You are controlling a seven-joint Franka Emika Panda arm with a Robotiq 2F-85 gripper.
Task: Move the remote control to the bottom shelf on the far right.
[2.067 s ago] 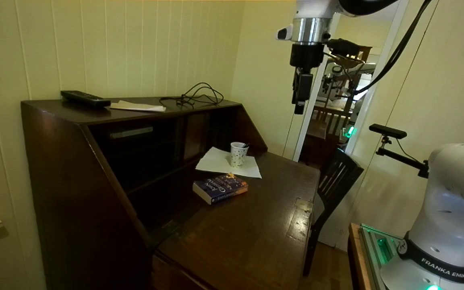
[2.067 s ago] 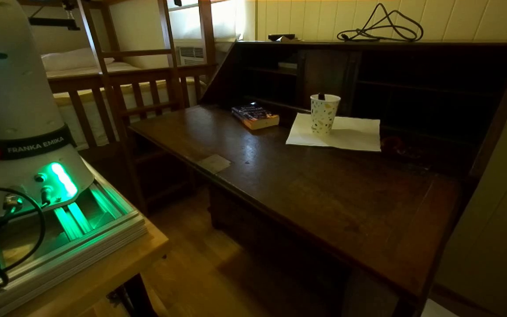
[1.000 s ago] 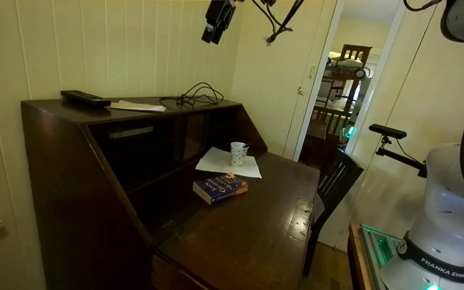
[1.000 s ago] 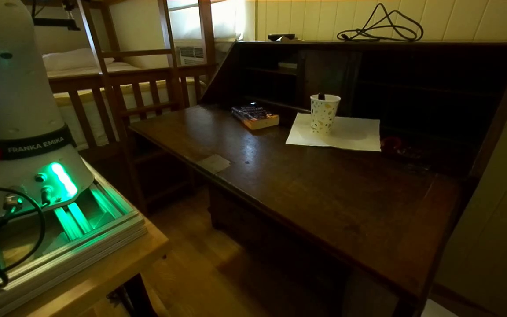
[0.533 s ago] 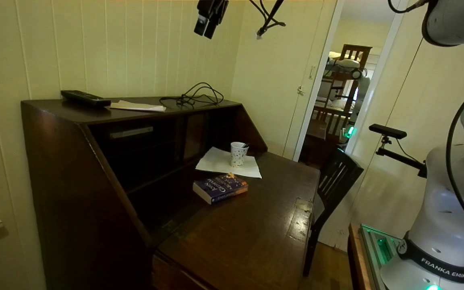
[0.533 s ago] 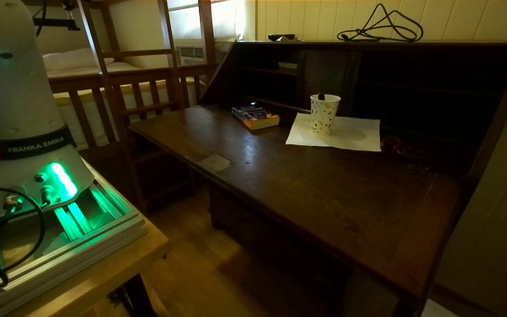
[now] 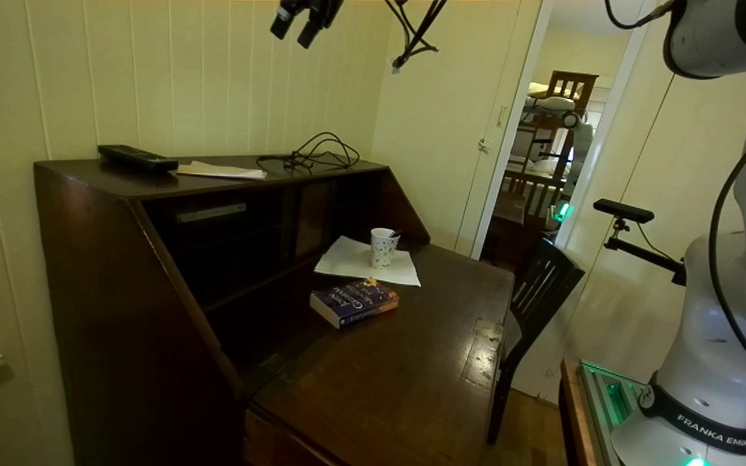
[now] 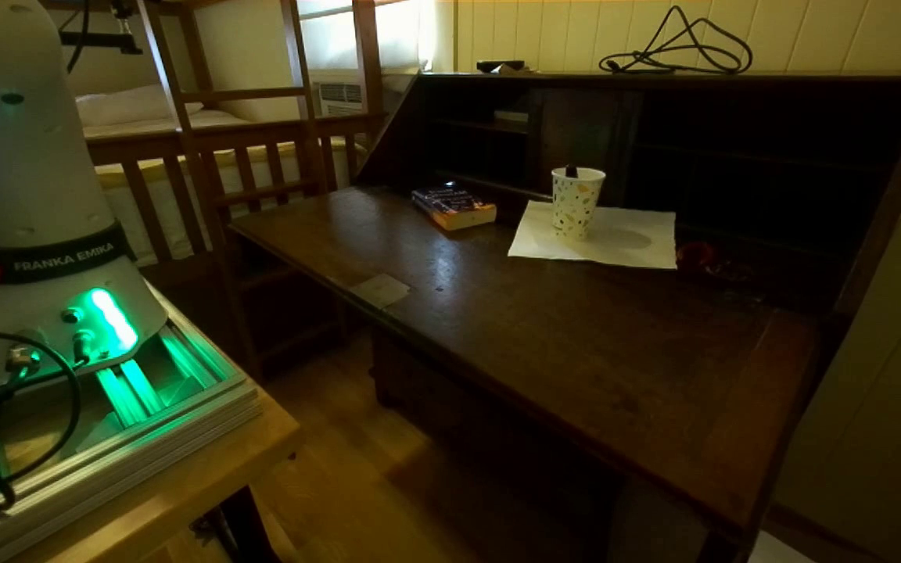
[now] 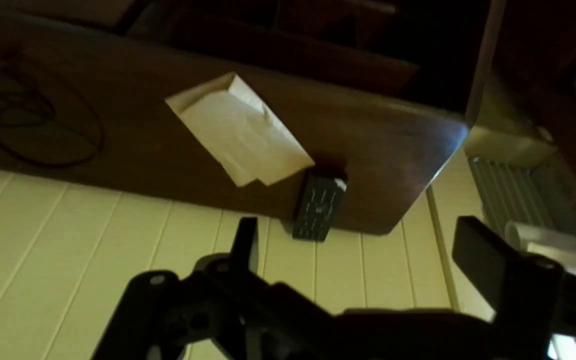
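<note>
The remote control [image 7: 138,158] is a slim black bar lying on the desk's top [image 7: 114,184], near its left end in this exterior view. It also shows in the wrist view [image 9: 321,206], and in an exterior view as a small dark bar [image 8: 500,66]. My gripper [image 7: 293,35] hangs high above the desk, to the right of and above the remote, apart from it. In the wrist view the gripper [image 9: 358,225] is wide open with nothing between its fingers. The desk's right-hand shelves [image 8: 755,191] are dark, and their insides are hard to make out.
A folded pale paper [image 9: 248,132] lies beside the remote. A coiled black cable [image 7: 311,155] is further along the top. Below, a dark blue book [image 7: 353,301] and a cup [image 7: 383,249] on white paper [image 7: 347,259] stand on the writing surface. The panelled wall [image 7: 217,77] is behind.
My gripper has moved from the right side of the exterior view up and left, above the desk. Its fingers have stayed wide apart over the last half second. The remote has not moved.
</note>
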